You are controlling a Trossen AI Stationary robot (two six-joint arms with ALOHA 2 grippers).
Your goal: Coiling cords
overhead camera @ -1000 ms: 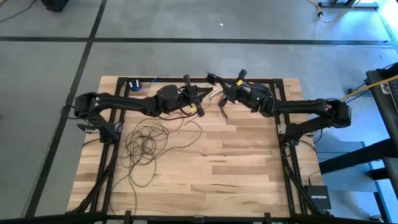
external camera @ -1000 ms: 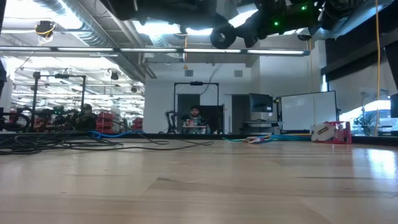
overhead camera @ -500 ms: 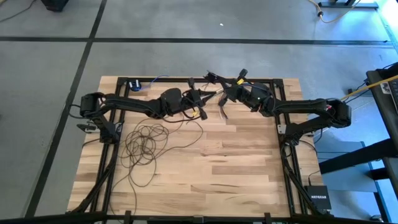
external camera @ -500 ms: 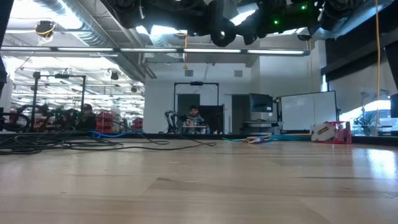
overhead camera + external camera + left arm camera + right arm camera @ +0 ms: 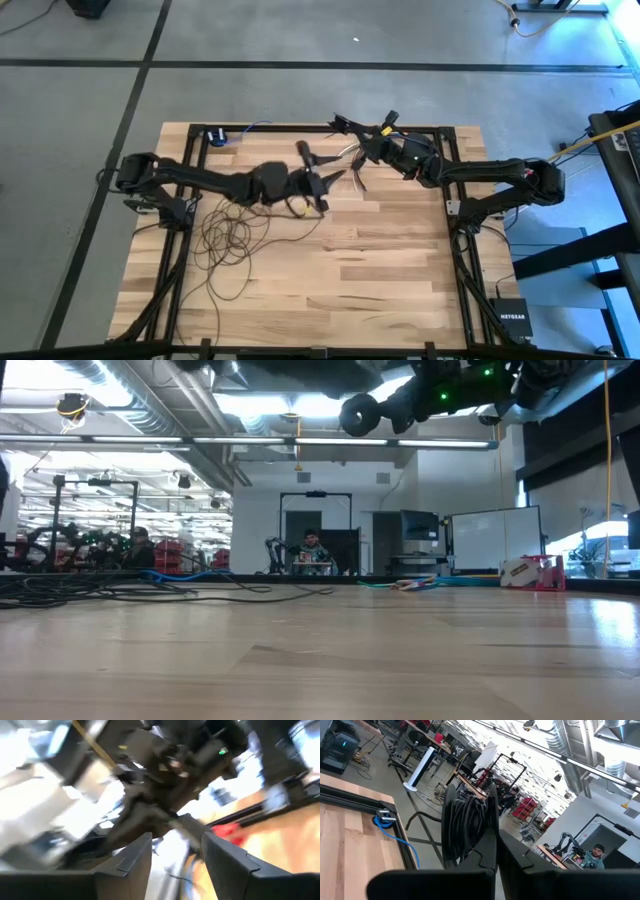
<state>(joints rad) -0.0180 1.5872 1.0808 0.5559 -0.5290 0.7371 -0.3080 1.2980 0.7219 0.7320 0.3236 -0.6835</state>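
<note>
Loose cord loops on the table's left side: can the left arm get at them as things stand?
Probably yes. The left gripper is open and empty just right of the loose cord loops, with some of their cord reaching under it. The right gripper, shut on the coiled cord, stays clear.

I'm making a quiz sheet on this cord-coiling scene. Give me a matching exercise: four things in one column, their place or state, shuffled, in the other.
Things:
1. left gripper
2. right gripper
3. loose cord loops
4. blue cable

Places or states:
A. lying spread on the table's left half
B. shut on a coiled bundle of cord
C. open, fingers apart, holding nothing
D. by the table's black frame rail

Pairs: 1-C, 2-B, 3-A, 4-D
</note>
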